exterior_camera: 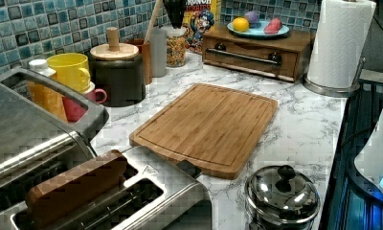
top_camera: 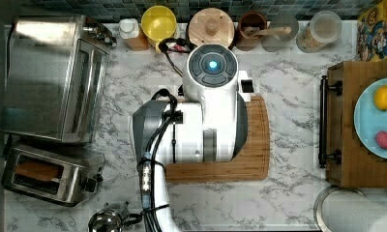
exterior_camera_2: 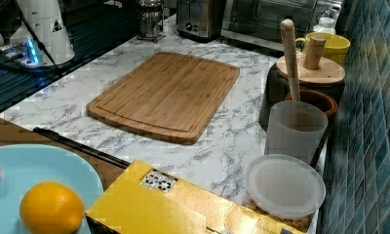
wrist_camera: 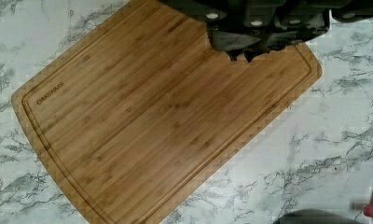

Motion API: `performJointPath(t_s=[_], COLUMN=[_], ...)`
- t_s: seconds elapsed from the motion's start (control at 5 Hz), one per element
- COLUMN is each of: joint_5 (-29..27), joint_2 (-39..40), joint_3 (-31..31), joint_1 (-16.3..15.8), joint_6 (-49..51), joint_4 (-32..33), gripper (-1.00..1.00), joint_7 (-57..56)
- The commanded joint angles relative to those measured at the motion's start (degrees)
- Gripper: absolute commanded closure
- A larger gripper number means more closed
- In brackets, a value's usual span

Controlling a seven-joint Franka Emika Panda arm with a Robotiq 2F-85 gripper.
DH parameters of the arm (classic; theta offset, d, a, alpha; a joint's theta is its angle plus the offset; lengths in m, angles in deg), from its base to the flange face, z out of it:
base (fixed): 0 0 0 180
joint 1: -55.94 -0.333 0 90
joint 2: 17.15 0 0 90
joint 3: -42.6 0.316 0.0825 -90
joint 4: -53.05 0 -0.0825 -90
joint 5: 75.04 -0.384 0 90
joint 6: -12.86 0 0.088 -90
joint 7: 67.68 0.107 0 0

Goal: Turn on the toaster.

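Observation:
The toaster (top_camera: 49, 176) is a small steel box at the top view's lower left, with brown bread (top_camera: 39, 170) in one slot and a black lever knob (top_camera: 91, 183) at its end nearest the cutting board. It also sits in the left view's foreground as the toaster (exterior_camera: 151, 191), and far back in the right view as the toaster (exterior_camera_2: 199, 18). My gripper (wrist_camera: 245, 55) hangs high over the bamboo cutting board (wrist_camera: 166, 121), well away from the toaster. Its fingers look shut with nothing between them. In the top view the white arm (top_camera: 206, 116) covers it.
A large steel toaster oven (top_camera: 51, 77) stands beside the toaster. A steel pot with a lid (exterior_camera: 281, 194) sits near the toaster's lever end. Jars, a yellow mug (top_camera: 158, 23) and a utensil holder line the tiled wall. A wooden drawer box with a fruit plate (top_camera: 375, 116) and a paper towel roll (exterior_camera: 340, 43) stand beyond the board.

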Motion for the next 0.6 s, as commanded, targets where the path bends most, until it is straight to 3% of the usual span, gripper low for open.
performJointPath(t_s=[0.2, 0.4, 0.6], joint_5=[-0.01, -2.98, -2.25], joint_2=[0.0, -0.13, -4.36], joint_3=[0.05, 0.91, 6.47], joint_1=[0.03, -0.44, -0.15], joint_6=[-0.22, 0.05, -4.63], joint_4=[0.02, 0.97, 6.37], gripper=[1.0, 1.0, 1.0], joint_7=[-0.69, -3.22, -2.05])
